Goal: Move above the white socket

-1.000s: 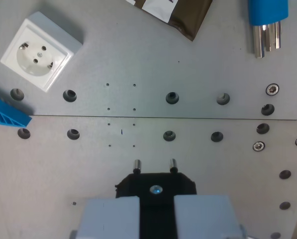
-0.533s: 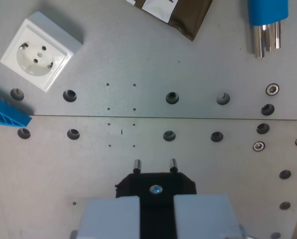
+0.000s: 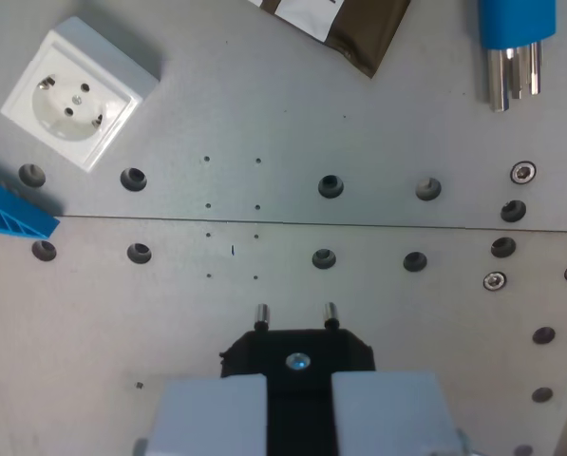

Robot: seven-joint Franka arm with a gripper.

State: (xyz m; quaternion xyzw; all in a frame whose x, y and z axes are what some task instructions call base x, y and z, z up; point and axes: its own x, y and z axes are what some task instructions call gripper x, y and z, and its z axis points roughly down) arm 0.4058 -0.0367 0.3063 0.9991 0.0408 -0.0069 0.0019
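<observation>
White socket [image 3: 77, 93] far upper left

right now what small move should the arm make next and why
Probably shift toward the wrist view's upper left: the square white plastic socket sits there, while the hand, shut on the black two-pin plug, is low and central, far from above it.

We see bare metal plate [image 3: 359, 142] across the middle of the wrist view, broken only by flush holes and screws, so the way from the gripper [image 3: 298, 410] toward the socket [image 3: 77, 93] at upper left is open. The blue part [image 3: 12, 207] at the left edge lies just below the socket and hems in that side. The brown packet [image 3: 345, 24] at top centre and the blue tool [image 3: 514, 47] at top right stand well apart from the socket.
</observation>
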